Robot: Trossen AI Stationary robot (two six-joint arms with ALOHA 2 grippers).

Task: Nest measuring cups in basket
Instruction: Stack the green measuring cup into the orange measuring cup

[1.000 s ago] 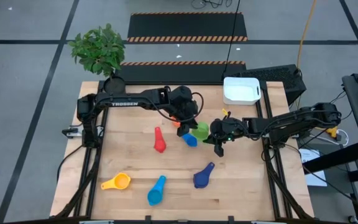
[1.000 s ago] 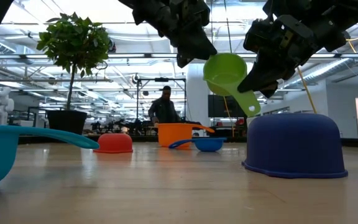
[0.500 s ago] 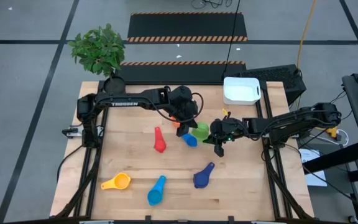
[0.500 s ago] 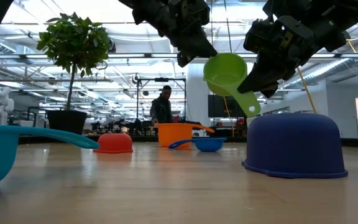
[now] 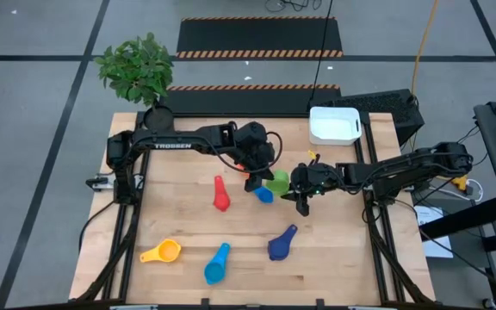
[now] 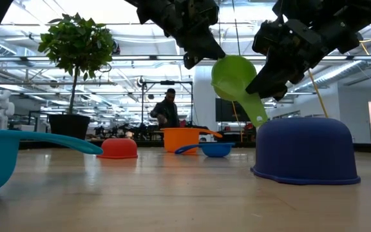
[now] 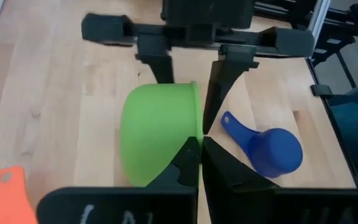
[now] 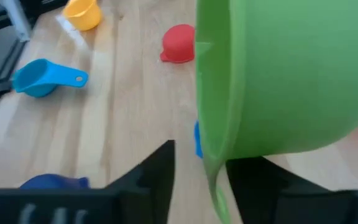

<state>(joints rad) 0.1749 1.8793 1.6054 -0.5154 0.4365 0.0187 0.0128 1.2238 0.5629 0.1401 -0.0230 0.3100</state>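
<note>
Robotics lab/open workshop hall: wooden bench (image 5: 188,224) w/ two arms, taped floor lanes (image 5: 76,82), hazard-striped mat (image 5: 259,39), ceiling trusses (image 6: 127,61), person (image 6: 165,111) at background benches

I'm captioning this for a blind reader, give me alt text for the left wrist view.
The left gripper pinches the rim of a green measuring cup above the wooden table; the right gripper, open, faces it beside a blue measuring cup.
</note>
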